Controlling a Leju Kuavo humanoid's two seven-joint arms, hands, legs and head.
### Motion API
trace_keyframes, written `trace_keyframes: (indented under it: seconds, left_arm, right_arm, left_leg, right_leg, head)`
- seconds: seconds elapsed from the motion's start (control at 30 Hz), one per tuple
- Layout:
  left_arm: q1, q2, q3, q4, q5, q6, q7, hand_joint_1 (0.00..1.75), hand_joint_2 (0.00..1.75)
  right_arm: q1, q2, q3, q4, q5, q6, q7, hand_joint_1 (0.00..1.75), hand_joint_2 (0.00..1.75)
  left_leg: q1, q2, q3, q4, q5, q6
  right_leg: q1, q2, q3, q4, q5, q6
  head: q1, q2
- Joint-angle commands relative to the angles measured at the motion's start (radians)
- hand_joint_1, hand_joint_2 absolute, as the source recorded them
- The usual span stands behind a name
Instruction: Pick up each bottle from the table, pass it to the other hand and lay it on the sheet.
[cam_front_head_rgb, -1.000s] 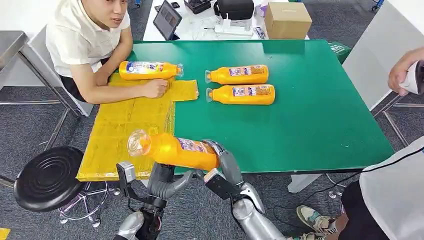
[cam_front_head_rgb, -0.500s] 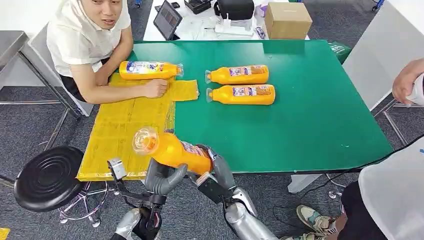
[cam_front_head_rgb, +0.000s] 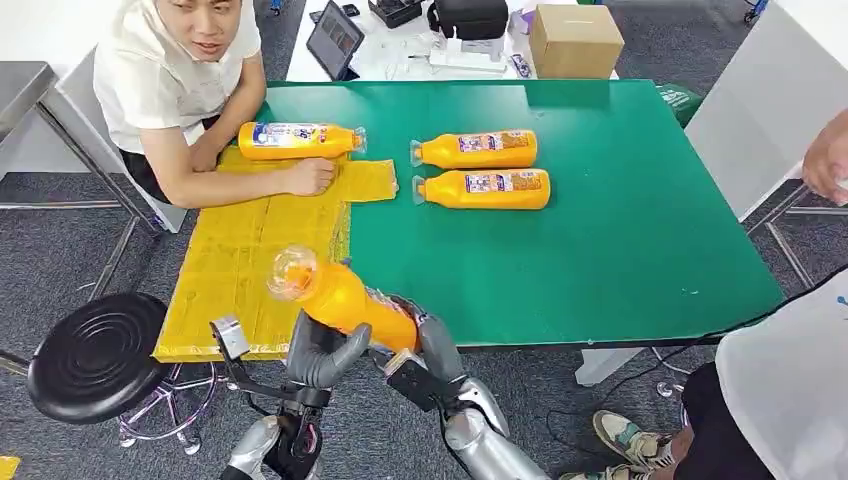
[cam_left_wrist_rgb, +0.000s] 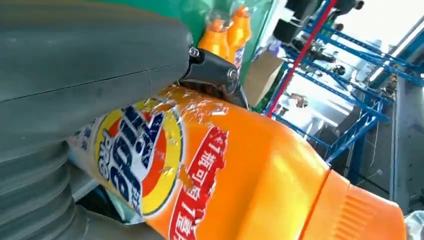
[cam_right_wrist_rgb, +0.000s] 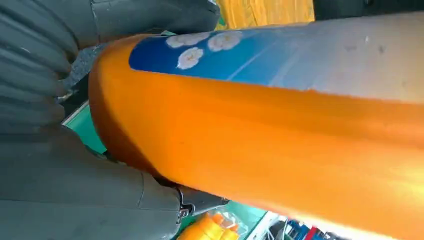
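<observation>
- Bottle is mid-handover at six o'clock: my right hand clamps its base, left hand wraps the body.
- Next, I'd release right, carry toward the sheet at ten o'clock.

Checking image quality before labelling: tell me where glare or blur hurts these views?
Head view: evenly lit, sharp. Left wrist view: the bottle shows glare on its label film, and the background is washed out bright. Right wrist view: soft, with glare along the bottle's edge.

Head view: high on the robot, facing forward and down over the green worktop. Left wrist view, right wrist view: each close behind its own robot hand, turned. All 3 share the held orange bottle.
</observation>
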Motion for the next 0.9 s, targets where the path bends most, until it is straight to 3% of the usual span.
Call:
trace_keyframes:
  seconds: [0.03, 0.1, 0.2, 0.23, 0.27, 0.3, 0.33, 0.37, 0.53, 0.6, 0.67, 0.9]
  left_arm:
    - [-0.054, 0.026, -0.043, 0.043, -0.051, 0.037, -0.017, 1.75, 1.75]
    - [-0.054, 0.026, -0.043, 0.043, -0.051, 0.037, -0.017, 1.75, 1.75]
    - [-0.055, 0.024, -0.037, 0.045, -0.048, 0.038, -0.012, 1.75, 1.75]
    - [-0.055, 0.024, -0.035, 0.045, -0.037, 0.031, 0.0, 1.75, 1.75]
    - [-0.053, 0.024, -0.031, 0.043, -0.022, 0.022, 0.009, 1.75, 1.75]
    - [-0.053, 0.025, -0.028, 0.041, -0.016, 0.019, 0.013, 1.75, 1.75]
    - [-0.05, 0.024, -0.025, 0.04, -0.007, 0.015, 0.02, 1.75, 1.75]
    - [-0.05, 0.027, -0.023, 0.037, 0.009, 0.005, 0.039, 1.75, 1.75]
    - [-0.035, 0.036, 0.003, 0.006, -0.005, 0.05, 0.078, 1.75, 1.75]
    - [-0.039, 0.082, 0.02, 0.0, -0.103, 0.156, 0.138, 1.75, 1.75]
    - [-0.049, 0.104, 0.048, 0.016, -0.148, 0.184, 0.143, 1.75, 1.75]
    - [-0.063, 0.106, 0.083, 0.019, -0.218, 0.194, 0.138, 1.75, 1.75]
  right_arm:
    - [-0.019, -0.015, 0.079, -0.015, 0.003, 0.007, 0.008, 1.62, 1.75]
    - [-0.019, -0.015, 0.079, -0.015, 0.003, 0.007, 0.008, 1.62, 1.75]
    - [-0.019, -0.015, 0.082, -0.014, 0.003, 0.0, 0.011, 1.38, 1.75]
    - [-0.019, -0.014, 0.081, -0.014, 0.0, -0.004, 0.012, 1.05, 1.75]
    - [-0.017, -0.012, 0.078, -0.015, -0.002, -0.008, 0.01, 0.44, 1.75]
    - [-0.017, -0.011, 0.079, -0.015, -0.001, -0.011, 0.009, 0.0, 1.75]
    - [-0.015, -0.009, 0.077, -0.016, 0.001, -0.02, 0.011, 0.0, 1.75]
    - [-0.014, -0.007, 0.085, -0.021, 0.007, -0.03, 0.004, 0.0, 0.0]
    - [-0.003, -0.015, 0.127, -0.033, 0.103, -0.163, 0.014, 0.0, 0.0]
    - [0.009, -0.034, 0.166, -0.031, 0.202, -0.283, 0.052, 0.0, 0.0]
    - [0.021, -0.046, 0.164, -0.039, 0.24, -0.323, 0.073, 0.0, 0.0]
    - [0.025, -0.048, 0.144, -0.034, 0.235, -0.314, 0.073, 0.0, 0.0]
  left_leg:
    - [0.001, 0.0, 0.003, 0.0, -0.001, -0.002]
    - [0.0, 0.0, 0.003, 0.0, -0.001, -0.001]
    - [0.001, 0.0, 0.003, 0.0, -0.001, -0.002]
    - [0.001, 0.001, 0.004, 0.0, -0.001, -0.002]
    - [0.001, 0.0, 0.002, 0.0, -0.001, -0.001]
    - [0.001, 0.0, 0.003, 0.0, -0.001, -0.002]
    - [0.001, 0.0, 0.004, 0.0, -0.001, -0.002]
    - [0.001, 0.0, 0.003, -0.001, -0.001, -0.001]
    - [0.001, 0.001, 0.003, 0.0, -0.001, -0.002]
    - [0.001, 0.002, 0.003, -0.001, -0.001, -0.002]
    - [0.001, 0.003, 0.006, -0.002, -0.002, -0.002]
    - [0.001, 0.0, 0.002, -0.001, 0.0, -0.002]
  right_leg:
    - [0.001, -0.001, 0.003, 0.0, -0.001, -0.002]
    - [0.001, -0.001, 0.003, 0.0, -0.001, -0.002]
    - [0.001, -0.001, 0.003, 0.0, -0.001, -0.002]
    - [0.001, -0.001, 0.004, -0.001, -0.001, -0.003]
    - [0.001, -0.001, 0.002, 0.0, -0.001, -0.002]
    - [0.001, -0.001, 0.003, 0.0, -0.001, -0.002]
    - [0.001, -0.001, 0.004, 0.0, -0.001, -0.003]
    - [0.001, -0.001, 0.003, -0.001, -0.001, -0.002]
    - [0.001, 0.001, 0.003, 0.0, -0.001, -0.002]
    - [0.001, 0.001, 0.003, 0.0, -0.001, -0.002]
    - [0.002, 0.002, 0.005, -0.002, -0.001, -0.003]
    - [0.001, -0.001, 0.001, -0.001, -0.001, -0.002]
  head:
    - [0.0, 0.0]
    - [0.0, 0.0]
    - [0.0, 0.0]
    - [0.0, 0.0]
    - [0.0, 0.0]
    - [0.0, 0.0]
    - [0.0, 0.0]
    - [0.0, 0.0]
    - [0.0, 0.0]
    - [0.0, 0.0]
    - [0.0, 0.0]
    - [0.0, 0.0]
